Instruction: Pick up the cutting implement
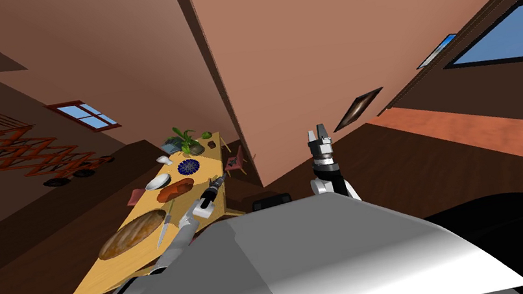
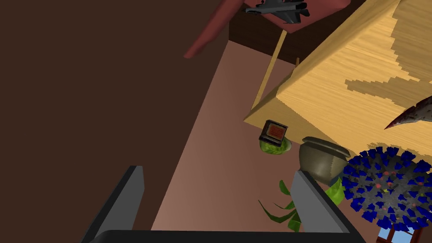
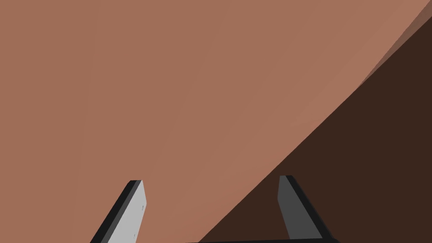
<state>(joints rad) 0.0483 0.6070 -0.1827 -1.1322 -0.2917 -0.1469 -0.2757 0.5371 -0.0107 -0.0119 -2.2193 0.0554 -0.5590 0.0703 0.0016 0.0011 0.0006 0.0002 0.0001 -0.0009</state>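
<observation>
**Hovering over the table, knife not yet gripped**

We find the left gripper (image 1: 218, 183) held out above the right edge of the wooden table (image 1: 95, 286). Its two fingers (image 2: 131, 196) are spread wide with nothing between them. Ahead of those fingers stand a brown pot (image 2: 322, 162) holding green leaves and a round ball covered in blue spikes just beside the pot. A small dark box (image 2: 274, 131) sits near the table's far corner.

The knife (image 1: 163, 231) lies flat on the table near our end. It is just beside a brown oval loaf (image 1: 130, 236), between that loaf and the left forearm. We see it as a thin, pale sliver, and we cannot tell from here which end is the handle. The left gripper is farther along the table than the knife and apart from it, with no contact between them.

Farther along the table than the knife, we note a reddish-brown lump (image 1: 175, 189) and a white bowl (image 1: 158, 181).

The right gripper (image 1: 319, 132) is raised upright, well apart from the table on its right side. Its fingers (image 3: 135, 211) also stand apart, with nothing between them.
</observation>
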